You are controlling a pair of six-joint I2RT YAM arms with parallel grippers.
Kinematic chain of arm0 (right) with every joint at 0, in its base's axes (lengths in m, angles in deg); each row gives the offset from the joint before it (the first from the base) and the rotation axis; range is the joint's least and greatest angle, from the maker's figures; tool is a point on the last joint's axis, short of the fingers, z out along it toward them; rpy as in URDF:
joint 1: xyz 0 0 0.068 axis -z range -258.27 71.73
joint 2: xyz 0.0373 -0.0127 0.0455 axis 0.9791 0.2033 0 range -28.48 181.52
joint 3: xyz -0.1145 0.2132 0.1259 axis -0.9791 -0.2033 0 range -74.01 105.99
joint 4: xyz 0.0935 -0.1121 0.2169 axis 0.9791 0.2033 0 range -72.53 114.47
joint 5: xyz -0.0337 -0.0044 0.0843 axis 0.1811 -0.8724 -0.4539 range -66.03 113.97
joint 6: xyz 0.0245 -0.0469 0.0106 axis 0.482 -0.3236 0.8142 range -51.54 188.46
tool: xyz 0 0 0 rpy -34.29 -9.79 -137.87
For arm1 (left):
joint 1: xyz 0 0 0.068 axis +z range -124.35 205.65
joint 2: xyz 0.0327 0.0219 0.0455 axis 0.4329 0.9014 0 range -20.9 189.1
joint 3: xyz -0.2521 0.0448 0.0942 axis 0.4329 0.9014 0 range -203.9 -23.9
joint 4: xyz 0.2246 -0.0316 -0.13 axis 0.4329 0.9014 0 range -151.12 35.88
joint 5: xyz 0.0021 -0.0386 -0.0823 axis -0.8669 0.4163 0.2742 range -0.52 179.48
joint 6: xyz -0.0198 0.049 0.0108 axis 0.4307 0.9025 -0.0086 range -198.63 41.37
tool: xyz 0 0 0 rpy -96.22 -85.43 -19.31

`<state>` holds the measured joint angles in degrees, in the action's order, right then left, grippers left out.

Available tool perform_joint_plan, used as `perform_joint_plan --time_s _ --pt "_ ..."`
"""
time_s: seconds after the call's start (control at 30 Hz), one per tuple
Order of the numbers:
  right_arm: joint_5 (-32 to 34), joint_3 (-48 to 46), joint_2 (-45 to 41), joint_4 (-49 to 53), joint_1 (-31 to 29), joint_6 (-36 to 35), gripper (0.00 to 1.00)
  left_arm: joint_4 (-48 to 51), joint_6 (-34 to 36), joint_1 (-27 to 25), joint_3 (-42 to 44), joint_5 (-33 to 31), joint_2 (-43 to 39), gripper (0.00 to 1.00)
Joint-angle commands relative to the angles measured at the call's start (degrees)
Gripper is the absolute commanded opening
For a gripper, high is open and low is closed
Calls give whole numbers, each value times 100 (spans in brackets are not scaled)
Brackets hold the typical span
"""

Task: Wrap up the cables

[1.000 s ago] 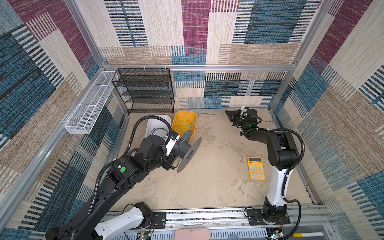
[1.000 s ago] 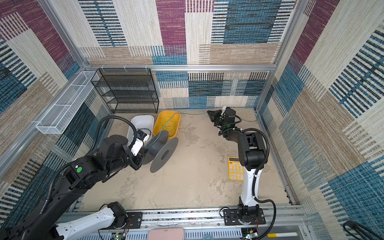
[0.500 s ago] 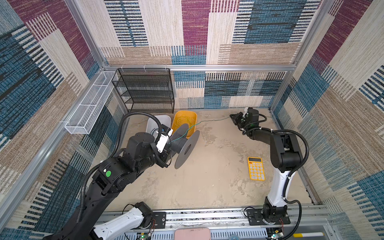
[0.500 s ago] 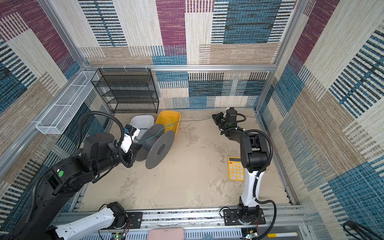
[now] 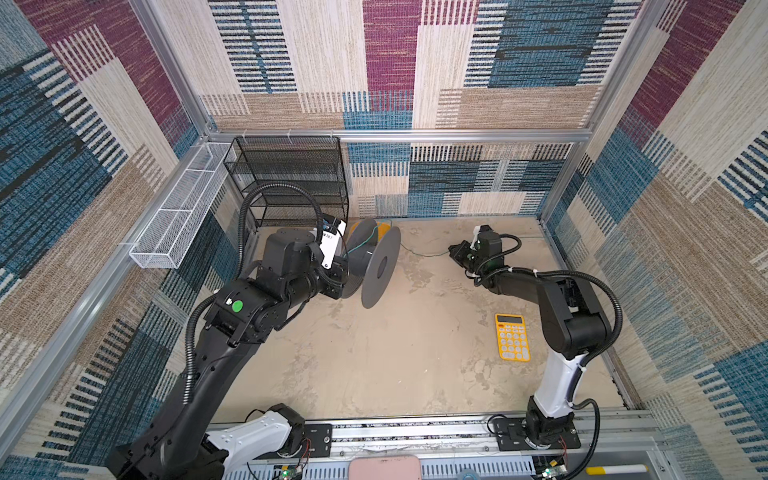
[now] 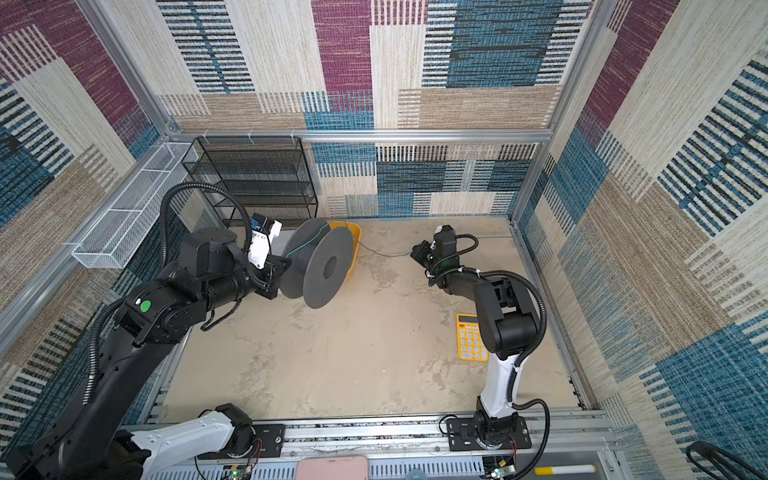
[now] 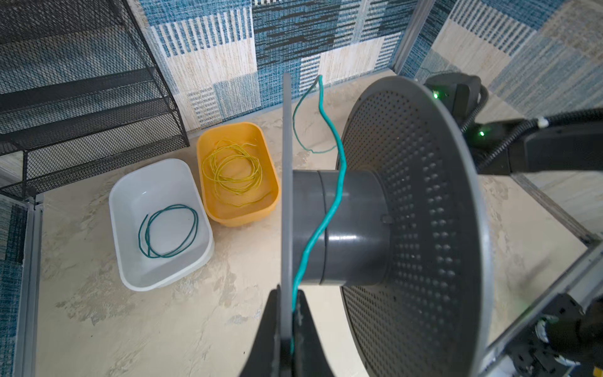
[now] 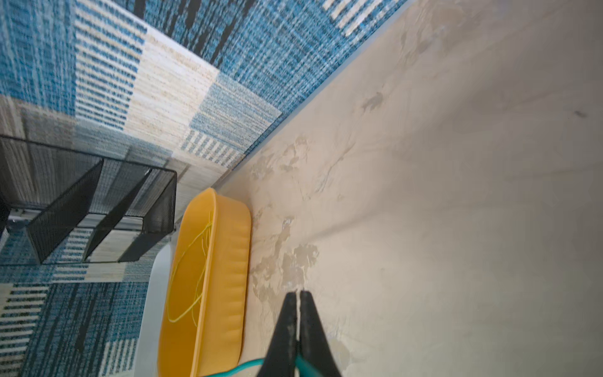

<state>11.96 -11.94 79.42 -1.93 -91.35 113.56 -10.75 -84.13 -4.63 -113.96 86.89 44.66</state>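
Clamps the left gripper (image 7: 287, 303) on the rim of the grey spool (image 7: 342, 228) and pinches the thin flange and the teal cable (image 7: 329, 196) together between clenched jaws. Holds the spool at the far left of the table (image 5: 374, 365), axle roughly level, just in front of the yellow tub (image 7: 238, 209). Seems to carry it clear of the surface, though hard to confirm from above.

Leads the teal cable from those jaws across the hub in a single slanting pass, then over the flange edge, down to the table and rightward (image 5: 419, 252) to the right gripper (image 8: 297, 303). Grips the same cable there with jaws pressed shut, low over the table at the far right, well apart from the spool, with a loose wave of slack between the two.

Elsewhere, untouched:
- The yellow cable (image 7: 231, 169), coiled inside the yellow tub.
- A darker cable (image 7: 168, 231), looped in the white tub (image 7: 130, 196) just beside the yellow one.
- A black mesh rack (image 5: 291, 178) against the far wall, behind both tubs.
- A yellow calculator (image 5: 512, 336) flat on the table near the right edge, close to the right arm's upright link.
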Motion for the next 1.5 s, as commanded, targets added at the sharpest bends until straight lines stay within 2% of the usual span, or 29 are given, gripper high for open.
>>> perform_joint_plan --time_s 0.0,0.2,0.33,0.5,0.67,1.0,1.2,1.47 --pt "505 -148 -228 -5 -220 -442 0 -935 -603 172 -104 107 140 0" --pt "891 -488 -731 18 -707 -814 0 -1643 -1054 441 21 -392 417 0" --pt "1144 -515 -1141 297 -1015 -1137 0 -1751 -1187 445 -181 -1189 823 0" --pt "1302 -513 -1724 516 -1505 -1423 0 -2285 -1289 447 -206 -1699 1140 0" --pt "1548 -580 -2298 660 -2109 -1655 0 -2473 -1414 444 -376 -1935 1447 0" --pt "1448 -502 -2996 857 -2969 -1902 0 -2748 -1489 445 -384 -2427 1841 0" --pt "1133 -212 -3189 985 -3291 -2016 0 -2906 -1526 444 -254 -2573 2050 0" --pt "758 -66 -3377 1017 -3427 -1922 0 -3010 -1643 444 -60 -2518 2282 0"
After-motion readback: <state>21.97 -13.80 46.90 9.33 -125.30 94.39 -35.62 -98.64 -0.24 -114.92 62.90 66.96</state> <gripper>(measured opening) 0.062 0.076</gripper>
